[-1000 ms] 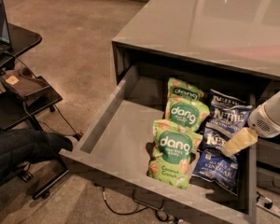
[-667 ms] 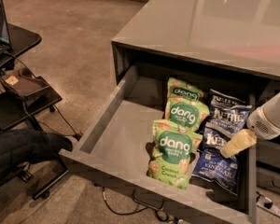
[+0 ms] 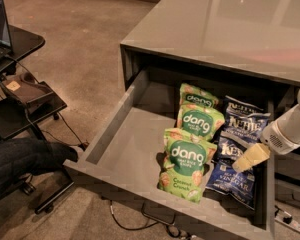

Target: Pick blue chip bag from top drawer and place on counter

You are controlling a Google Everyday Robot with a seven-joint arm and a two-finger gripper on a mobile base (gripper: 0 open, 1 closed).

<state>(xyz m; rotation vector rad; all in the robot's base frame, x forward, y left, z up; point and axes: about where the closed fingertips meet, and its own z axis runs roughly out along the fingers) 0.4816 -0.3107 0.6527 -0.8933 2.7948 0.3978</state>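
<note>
1. Step in hand, as I judge it: reaching into the drawer point(image 3: 112, 121) for the blue bag point(image 3: 231, 182). Nothing is lifted yet.
2. The blue bag lies flat at the drawer's near right, with its "VINEGAR" end toward the near rim. A second blue bag point(image 3: 242, 118) lies just beyond it.
3. The tool point(image 3: 251, 157) is over the right part of the near blue bag, near its far end. Its pale tip points down and left. It is released; cannot tell whether it touches the bag.
4. The arm point(image 3: 289, 130) comes in from the right edge, angled down to the left over the drawer's right wall. Only the white wrist section shows.
5. To do it well: come down on a raised crinkle or edge of the blue bag, since the flat foil will likely slip.
6. Keep off the near green bag point(image 3: 185, 164), which lies just left of the blue bag and touches or overlaps it.
7. Lift straight up past the right wall before swinging toward the surface point(image 3: 230, 24).
8. The surface is far and above, directly over the drawer's back.
</note>
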